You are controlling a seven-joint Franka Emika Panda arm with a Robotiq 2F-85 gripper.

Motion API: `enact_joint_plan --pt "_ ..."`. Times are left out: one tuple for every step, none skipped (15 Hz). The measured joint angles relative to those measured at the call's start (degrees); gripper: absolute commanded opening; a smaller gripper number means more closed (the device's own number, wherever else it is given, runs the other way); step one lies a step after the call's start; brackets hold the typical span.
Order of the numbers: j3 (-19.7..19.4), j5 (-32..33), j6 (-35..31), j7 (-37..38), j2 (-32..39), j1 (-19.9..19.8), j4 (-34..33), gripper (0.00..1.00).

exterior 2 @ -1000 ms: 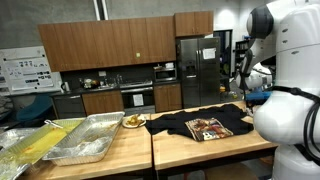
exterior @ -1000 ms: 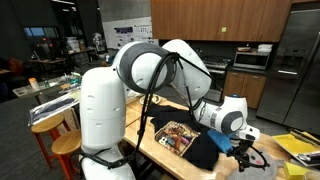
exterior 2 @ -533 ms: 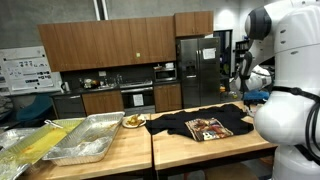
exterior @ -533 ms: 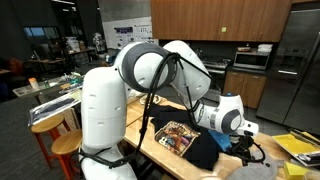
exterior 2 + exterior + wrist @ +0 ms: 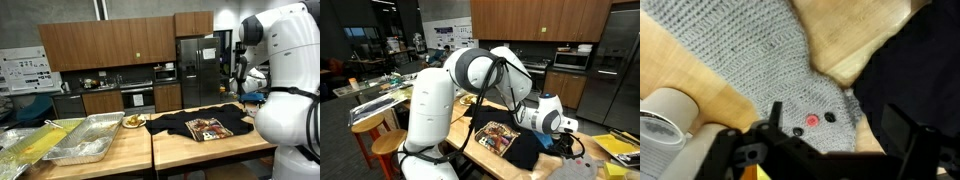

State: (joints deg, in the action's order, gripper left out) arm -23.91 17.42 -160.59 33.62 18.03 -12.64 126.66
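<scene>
— What's lying at that end of the surface point(image 5: 665, 50)?

— A grey knitted cloth point(image 5: 750, 60), spread flat on the wood; one red dot and two dark ones sit near its edge.

— And the dark thing?

— A black shirt point(image 5: 175, 126), laid out flat just beside it; its printed picture faces up.

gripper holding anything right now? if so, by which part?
Nothing is held. The gripper is open, with its jaws spread over the gray knitted cloth and not closed on it.
</scene>
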Motion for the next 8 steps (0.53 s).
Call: enact_joint_plan --pt "0.0 -1.4 -0.6 -0.1 0.8 0.1 -0.7 1.00" --pt "0.0 -3.0 -1.2 -0.3 1.6 0.1 -1.5 1.00" --pt "0.0 -4.8 -1.6 -0.6 2.3 0.1 -2.1 1.00" --pt "0.2 -6.7 -1.9 -1.3 3.1 0.1 -2.8 1.00" --pt "0.5 -8.6 -2.1 -2.1 3.8 0.1 -3.4 1.00" --pt "0.8 -10.5 -2.3 -3.0 4.5 0.1 -4.0 1.00" --pt "1.2 -12.3 -2.4 -4.0 5.1 0.1 -4.6 1.00" --pt "1.7 -13.8 -2.7 -5.1 5.8 0.0 -5.3 1.00"
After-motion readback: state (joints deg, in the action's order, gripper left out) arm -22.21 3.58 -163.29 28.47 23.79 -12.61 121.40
